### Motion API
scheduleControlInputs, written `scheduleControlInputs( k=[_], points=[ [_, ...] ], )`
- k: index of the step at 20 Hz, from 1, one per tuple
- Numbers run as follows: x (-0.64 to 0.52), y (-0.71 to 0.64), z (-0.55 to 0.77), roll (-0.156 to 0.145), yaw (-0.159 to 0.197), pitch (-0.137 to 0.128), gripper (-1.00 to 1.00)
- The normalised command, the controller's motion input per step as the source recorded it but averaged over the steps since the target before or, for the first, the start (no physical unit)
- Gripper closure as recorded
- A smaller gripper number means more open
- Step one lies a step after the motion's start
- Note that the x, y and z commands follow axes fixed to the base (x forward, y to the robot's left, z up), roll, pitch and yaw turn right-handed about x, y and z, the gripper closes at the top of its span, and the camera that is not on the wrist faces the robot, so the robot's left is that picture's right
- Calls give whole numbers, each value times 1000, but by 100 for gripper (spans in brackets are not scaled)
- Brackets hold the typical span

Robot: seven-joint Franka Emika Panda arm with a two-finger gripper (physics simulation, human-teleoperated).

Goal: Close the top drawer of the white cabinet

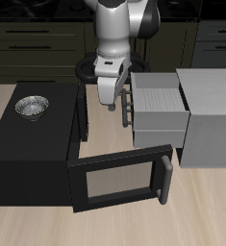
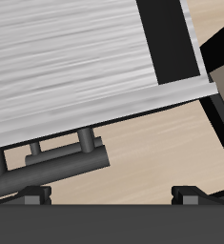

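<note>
My gripper (image 1: 112, 99) hangs over the strip of bare table (image 1: 105, 130) between the black microwave (image 1: 33, 144) and the top drawer (image 1: 161, 110), fingers pointing down, just in front of the drawer's dark bar handle (image 1: 130, 103). I hold nothing. The exterior view shows the fingers close to the handle but not whether they touch it, and my wrist view shows that they stand wide apart.

In my wrist view the handle (image 2: 56, 167) runs as a dark bar on two short posts, with the drawer's ribbed pale inside floor behind it and tan table showing past its edge.

The top drawer stands pulled out from the white cabinet (image 1: 213, 115), its front face toward the microwave. The gap between that face and the microwave's side is narrow. The microwave door (image 1: 119, 180) is swung open toward the table's front edge, its long handle (image 1: 165, 179) just below the drawer's near corner. A metal bowl (image 1: 32, 106) sits on top of the microwave.
</note>
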Motion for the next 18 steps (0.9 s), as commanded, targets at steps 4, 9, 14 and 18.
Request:
scheduleControlInputs(
  k=[4, 9, 14, 18],
  points=[
    [55, 253, 20, 46, -6, -12, -100],
    [75, 238, -54, 37, 1, -2, -100],
    [40, 171, -30, 30, -2, -6, -100],
    [76, 351, -155, 61, 4, 6, -100]
  ],
)
